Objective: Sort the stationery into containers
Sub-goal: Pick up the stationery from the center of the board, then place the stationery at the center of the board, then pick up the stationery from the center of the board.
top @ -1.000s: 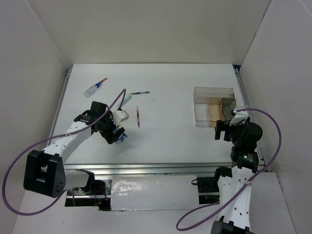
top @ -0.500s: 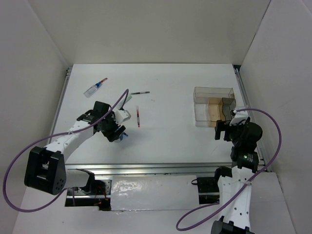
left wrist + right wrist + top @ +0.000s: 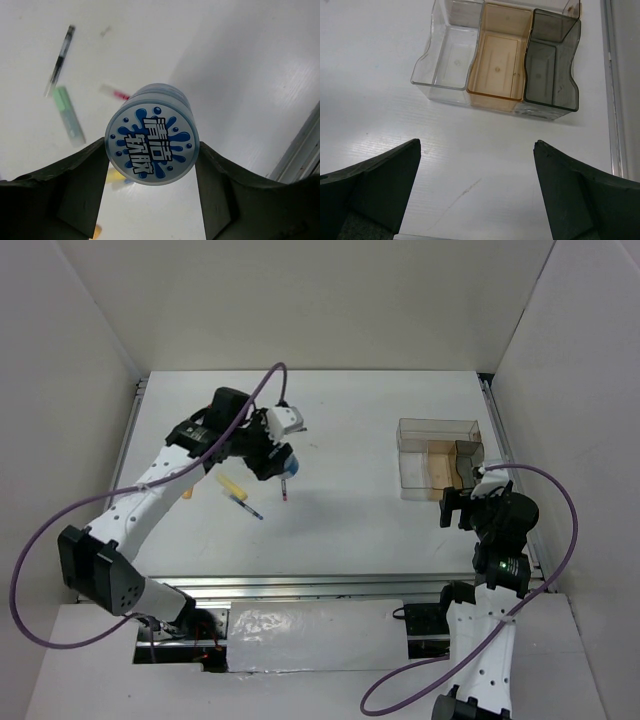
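My left gripper (image 3: 283, 464) is shut on the round blue-white tub (image 3: 151, 141), held clear above the table with its printed face toward the wrist camera. Below it lie a green marker (image 3: 69, 115), a black pen (image 3: 60, 60) and a red pen (image 3: 114, 92). A yellow marker (image 3: 231, 483), a dark pen (image 3: 247, 507) and an orange marker (image 3: 187, 493) rest near the arm. The container (image 3: 495, 60) has four compartments: a long clear one at the back, and clear, tan and dark ones in front. My right gripper (image 3: 477, 145) stands open and empty just in front of it.
Metal rails run along the table's left edge (image 3: 128, 440) and right edge (image 3: 495, 430). White walls enclose the table on three sides. Bare table (image 3: 350, 500) lies between the stationery and the container (image 3: 438, 458).
My left gripper closed on the tub, lifted it off the table and carried it up and to the right. The yellow marker and dark pen came into view. The right arm stayed still.
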Controlling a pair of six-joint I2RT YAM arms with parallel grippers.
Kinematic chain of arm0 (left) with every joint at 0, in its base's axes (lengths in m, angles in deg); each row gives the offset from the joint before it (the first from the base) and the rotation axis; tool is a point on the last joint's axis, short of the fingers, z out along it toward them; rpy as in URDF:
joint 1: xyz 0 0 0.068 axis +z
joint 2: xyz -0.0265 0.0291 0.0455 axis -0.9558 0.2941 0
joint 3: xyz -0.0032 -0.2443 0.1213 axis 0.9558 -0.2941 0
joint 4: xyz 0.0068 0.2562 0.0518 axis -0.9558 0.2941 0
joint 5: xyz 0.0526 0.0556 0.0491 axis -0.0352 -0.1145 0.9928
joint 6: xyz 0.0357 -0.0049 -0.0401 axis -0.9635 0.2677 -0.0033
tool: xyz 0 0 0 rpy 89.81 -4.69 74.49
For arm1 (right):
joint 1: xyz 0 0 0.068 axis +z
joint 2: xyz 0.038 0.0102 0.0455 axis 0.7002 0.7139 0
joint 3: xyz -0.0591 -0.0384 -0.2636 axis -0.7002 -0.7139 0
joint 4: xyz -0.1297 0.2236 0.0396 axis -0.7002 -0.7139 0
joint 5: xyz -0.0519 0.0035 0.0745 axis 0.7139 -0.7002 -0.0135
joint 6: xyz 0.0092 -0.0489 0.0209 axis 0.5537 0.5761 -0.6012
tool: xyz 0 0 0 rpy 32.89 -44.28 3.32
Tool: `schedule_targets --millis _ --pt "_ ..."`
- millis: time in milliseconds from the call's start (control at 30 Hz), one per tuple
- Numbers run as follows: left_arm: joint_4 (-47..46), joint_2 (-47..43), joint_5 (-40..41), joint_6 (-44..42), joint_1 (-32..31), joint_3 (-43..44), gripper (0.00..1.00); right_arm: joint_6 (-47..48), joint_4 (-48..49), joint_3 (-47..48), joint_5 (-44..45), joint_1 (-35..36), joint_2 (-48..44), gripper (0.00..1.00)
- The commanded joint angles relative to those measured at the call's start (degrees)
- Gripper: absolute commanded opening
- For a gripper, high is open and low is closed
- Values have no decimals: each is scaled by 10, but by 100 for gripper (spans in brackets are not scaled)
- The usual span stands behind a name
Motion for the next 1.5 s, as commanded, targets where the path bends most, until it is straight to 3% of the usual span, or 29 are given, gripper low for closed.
schedule_targets --millis 0,167,500,567,700,767,967,1100,1200,1367,1467 --pt "-2 64 -21 48 -60 40 37 -12 3 28 -5 -3 -8 100" --pt "-18 192 9 99 -136 101 33 -9 -5 38 -10 -3 -8 100" --pt "-18 366 67 152 -186 233 33 -11 -13 45 -16 -7 3 100" --pt "-18 383 79 158 -193 244 37 -6 -19 47 -23 -6 4 100" --pt "-11 391 87 182 -195 244 72 -7 -32 58 -49 -6 0 100" --pt "-13 376 70 181 -195 227 99 -7 -44 70 -55 -5 8 100" --pt "-36 279 56 186 -191 181 99 14 -77 134 -81 -6 63 100" --pt "-44 164 47 200 -144 150 99 27 -93 191 -85 25 110 100" --pt "-58 79 51 205 -74 101 99 19 -89 208 52 191 160 100" --pt "-54 -51 58 216 55 -16 99 42 -82 237 61 308 254 100" --pt "-75 -133 78 212 101 -110 99 58 -53 248 88 383 300 100"
